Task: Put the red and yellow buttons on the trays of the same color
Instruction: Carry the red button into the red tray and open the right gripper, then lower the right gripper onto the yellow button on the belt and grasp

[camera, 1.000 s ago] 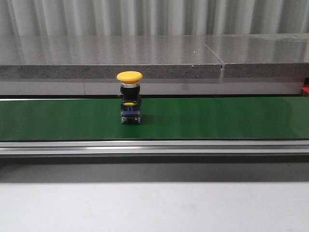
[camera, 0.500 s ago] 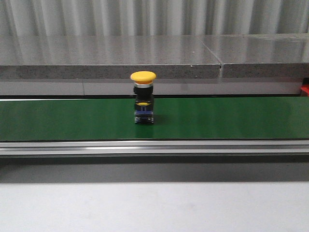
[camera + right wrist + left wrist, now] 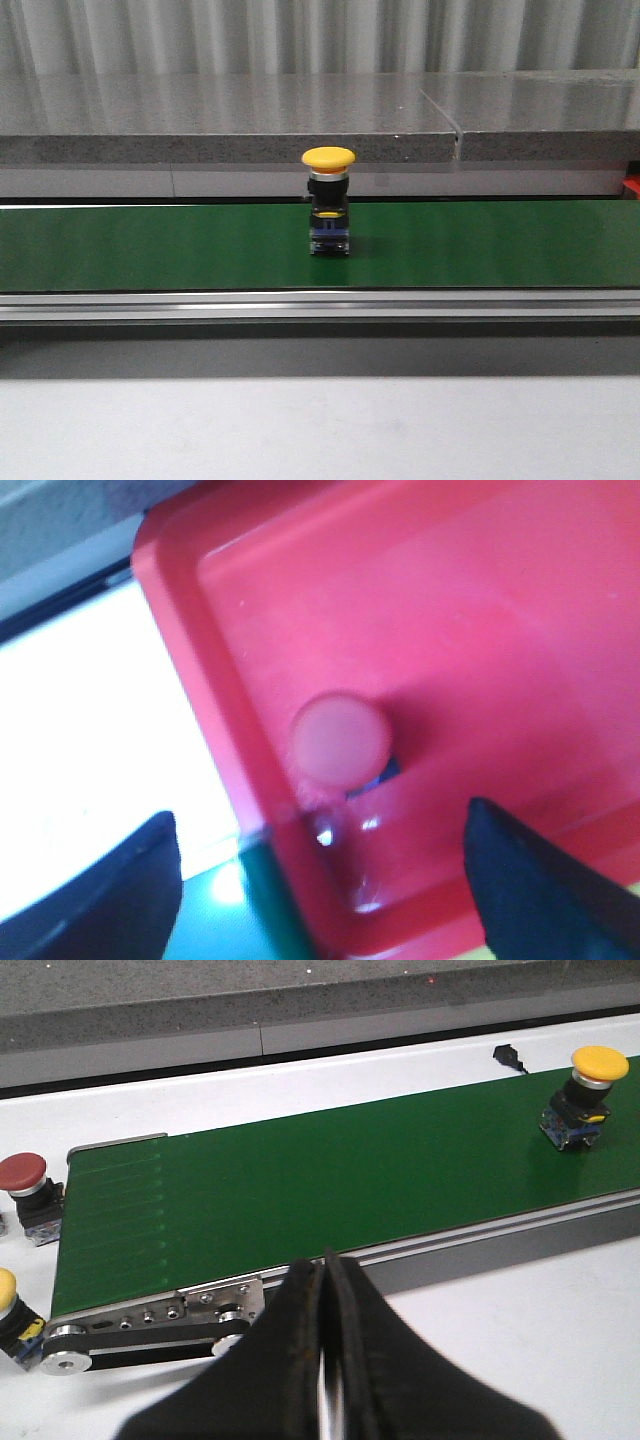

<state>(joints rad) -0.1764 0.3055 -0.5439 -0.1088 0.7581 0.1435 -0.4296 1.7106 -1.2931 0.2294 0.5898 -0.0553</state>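
Observation:
A yellow button [image 3: 328, 200] with a black and blue base stands upright on the green conveyor belt [image 3: 150, 245], near the middle in the front view; the left wrist view shows it too, as the yellow button [image 3: 585, 1095]. My left gripper [image 3: 325, 1270] is shut with nothing in it, in front of the belt's end roller. Off that end of the belt stand a red button [image 3: 27, 1192] and a second yellow button [image 3: 12, 1312]. My right gripper [image 3: 320, 880] hangs open above a red tray [image 3: 480, 630], in which a red button [image 3: 340, 738] stands between and beyond its fingers.
A grey stone ledge [image 3: 230, 115] runs behind the belt. An aluminium rail [image 3: 320, 305] lines the belt's front edge, with white table [image 3: 320, 430] before it. A small black piece [image 3: 508, 1056] lies on the white surface behind the belt. A bit of yellow shows beside the red tray.
The yellow button has ridden the belt to the right, from left of centre to about the middle of the front view. It stays upright.

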